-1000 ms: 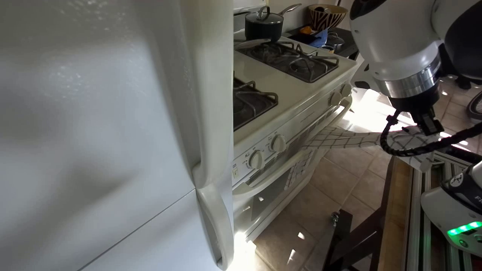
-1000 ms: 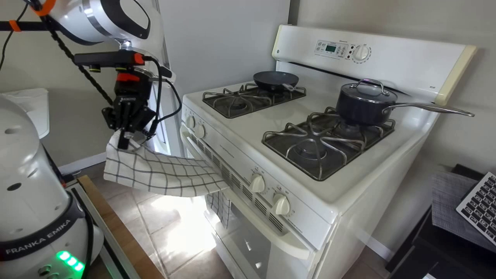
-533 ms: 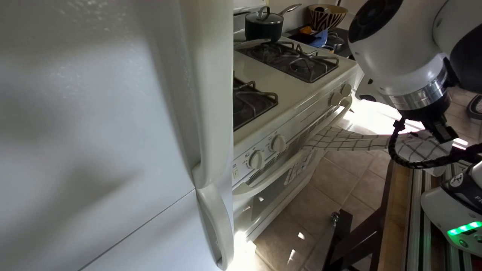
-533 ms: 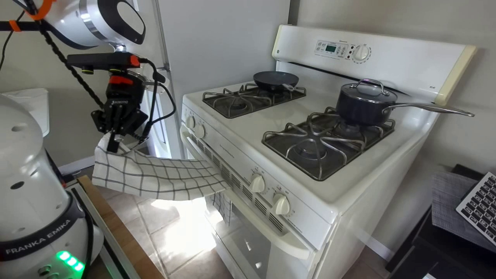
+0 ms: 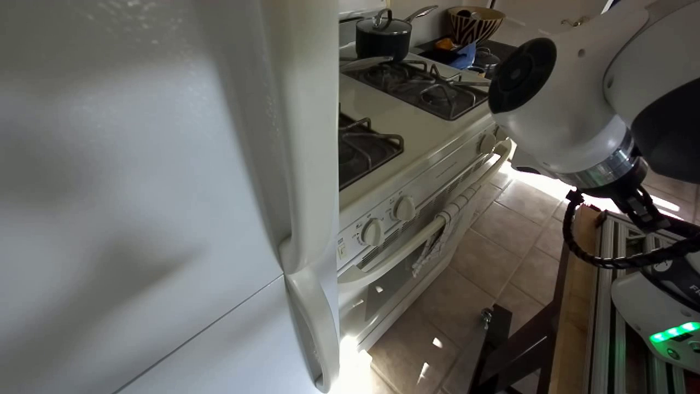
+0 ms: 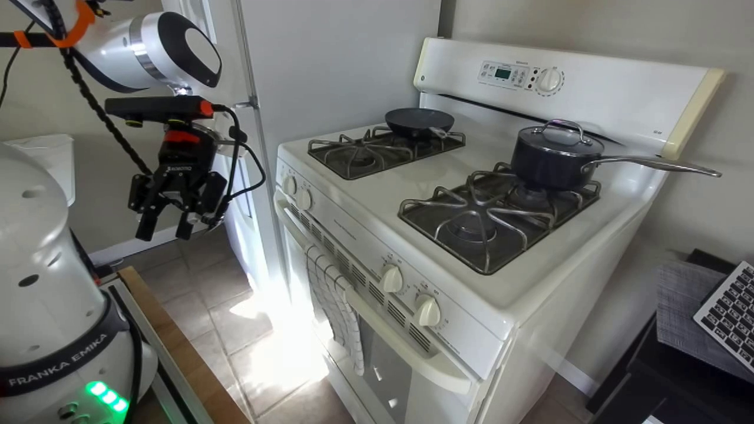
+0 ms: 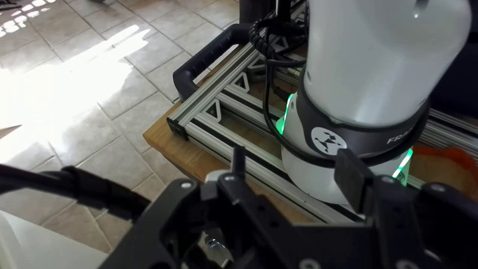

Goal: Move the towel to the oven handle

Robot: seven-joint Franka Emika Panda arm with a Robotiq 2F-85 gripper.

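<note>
Stove [image 6: 377, 194], checked towel [image 6: 336, 300] draped over oven handle [image 6: 409, 353]

We list: tiled floor [image 6: 194, 309], partly sunlit, before the stove; fridge [image 5: 136, 164] beside it; keyboard [image 6: 733, 321] on a grey mat [image 6: 677, 312], on the stove's opposite side. Frying pan [image 6: 415, 122] and lidded saucepan [image 6: 548, 162], both on the stove; saucepan contents, we cannot tell. Patterned bowl [image 5: 469, 33] beyond the stove, holding items [image 5: 465, 13] we cannot identify. Gripper [image 6: 165, 229] in front of the stove, fingers spread.

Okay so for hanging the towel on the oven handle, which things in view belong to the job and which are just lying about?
Belong to the job:
oven handle
towel, draped over it
gripper, jaws open, apart from the towel

Just lying about:
lidded saucepan
dark frying pan
striped bowl
keyboard
</note>
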